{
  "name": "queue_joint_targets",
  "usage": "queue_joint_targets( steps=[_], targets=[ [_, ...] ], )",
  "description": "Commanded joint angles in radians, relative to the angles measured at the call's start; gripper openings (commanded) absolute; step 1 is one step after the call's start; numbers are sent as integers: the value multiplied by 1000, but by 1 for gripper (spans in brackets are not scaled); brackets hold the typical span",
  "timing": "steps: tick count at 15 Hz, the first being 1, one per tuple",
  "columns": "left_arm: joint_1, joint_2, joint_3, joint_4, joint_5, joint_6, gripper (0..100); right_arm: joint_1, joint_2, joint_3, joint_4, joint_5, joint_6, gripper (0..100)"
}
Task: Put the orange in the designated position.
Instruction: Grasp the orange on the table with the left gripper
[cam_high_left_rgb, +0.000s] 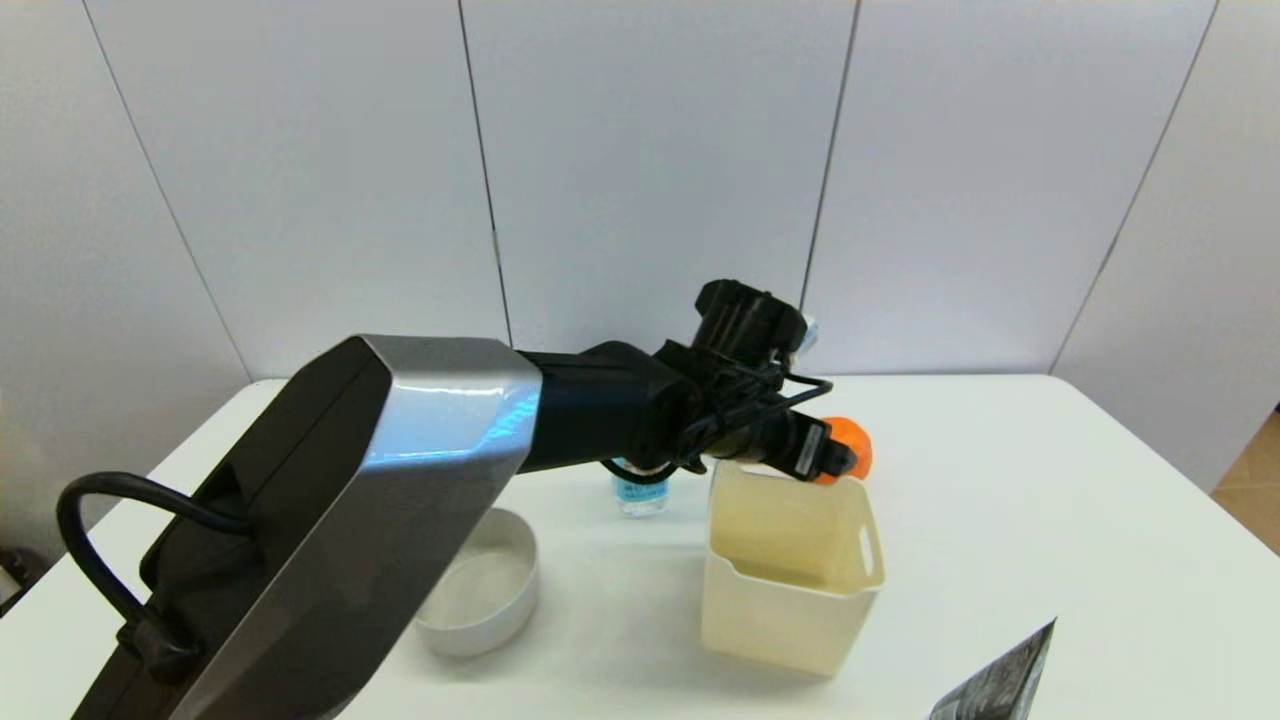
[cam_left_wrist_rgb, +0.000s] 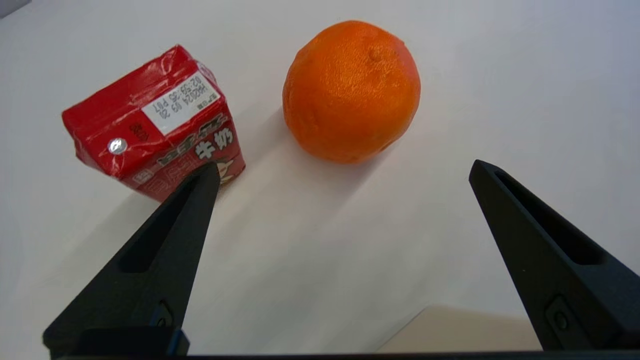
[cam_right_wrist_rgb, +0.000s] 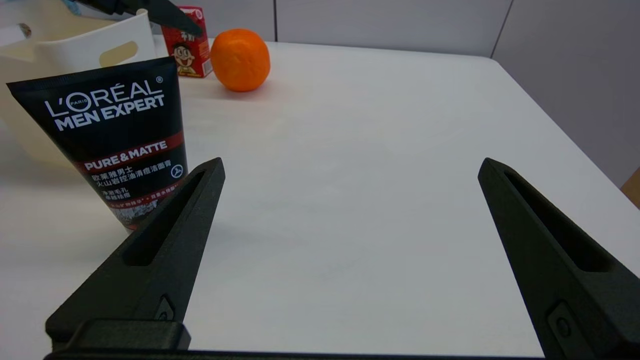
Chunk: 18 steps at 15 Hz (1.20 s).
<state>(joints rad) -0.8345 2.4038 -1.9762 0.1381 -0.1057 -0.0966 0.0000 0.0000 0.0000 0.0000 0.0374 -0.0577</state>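
Observation:
The orange (cam_left_wrist_rgb: 351, 92) rests on the white table beyond the cream bin, with a red drink carton (cam_left_wrist_rgb: 155, 125) close beside it. My left gripper (cam_left_wrist_rgb: 345, 167) hovers just short of the orange, open, with nothing between its fingers. In the head view the left arm reaches over the bin and hides part of the orange (cam_high_left_rgb: 857, 443). The right wrist view shows the orange (cam_right_wrist_rgb: 240, 59) far off. My right gripper (cam_right_wrist_rgb: 352, 162) sits low near the table's front right, open and empty. No mark shows the designated position on the tabletop (cam_right_wrist_rgb: 375, 175).
The cream bin (cam_high_left_rgb: 790, 600) stands mid-table below the left gripper. A white bowl (cam_high_left_rgb: 480, 590) is on its left and a small water bottle (cam_high_left_rgb: 640, 497) behind. A black L'Oréal tube (cam_right_wrist_rgb: 115, 140) stands near my right gripper.

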Motion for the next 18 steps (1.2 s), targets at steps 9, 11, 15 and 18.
queue_joint_targets(
  steps=[9,11,15,18],
  targets=[
    [-17,136,-10,-209,-75,-9,100,0,0,2,0,1,-1,100],
    [-17,140,-10,-221,-91,-9,100,0,0,2,0,1,-1,100],
    [-17,166,-10,-287,-89,-6,100,0,0,2,-2,1,-1,100],
    [-17,189,-10,-328,-83,-3,100,0,0,2,0,1,-1,100]
  ],
)
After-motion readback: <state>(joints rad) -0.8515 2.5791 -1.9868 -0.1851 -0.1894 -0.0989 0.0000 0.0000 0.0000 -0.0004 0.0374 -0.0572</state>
